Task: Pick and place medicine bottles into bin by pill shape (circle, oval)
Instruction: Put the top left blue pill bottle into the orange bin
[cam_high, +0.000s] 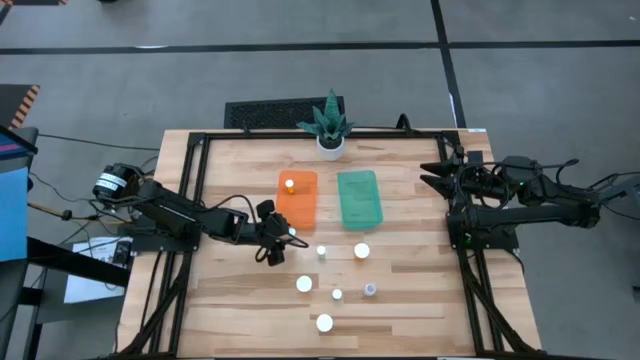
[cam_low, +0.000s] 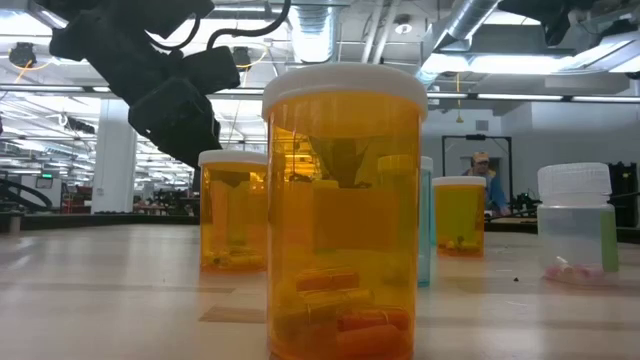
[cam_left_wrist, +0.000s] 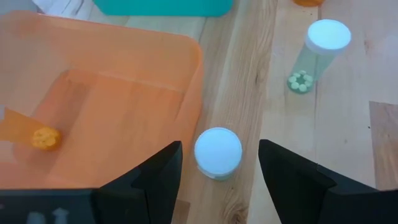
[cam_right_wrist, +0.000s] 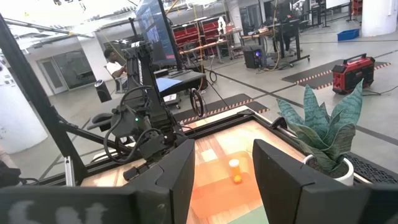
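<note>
My left gripper (cam_high: 283, 245) (cam_left_wrist: 219, 143) is open, just off the near edge of the orange bin (cam_high: 300, 212) (cam_left_wrist: 124, 99). A white-capped bottle (cam_high: 322, 252) (cam_left_wrist: 217, 151) stands upright on the table just ahead of its fingertips, which do not touch it. A clear bottle (cam_high: 362, 251) (cam_left_wrist: 323, 43) stands farther right. Several more bottles (cam_high: 304, 284) (cam_high: 337, 294) (cam_high: 370, 289) (cam_high: 324, 323) stand nearer the front; the nearest fills the low view (cam_low: 343, 210). One bottle (cam_high: 289, 184) stands in the orange bin. The green bin (cam_high: 360, 198) lies beside it. My right gripper (cam_high: 440, 180) (cam_right_wrist: 224, 180) is open and waits at the table's right side.
A white pot with a green plant (cam_high: 330, 143) (cam_right_wrist: 329, 162) stands at the far edge behind the bins. Black frame rails (cam_high: 190, 190) (cam_high: 462, 250) run along the table's left and right sides. People show in the room beyond the table.
</note>
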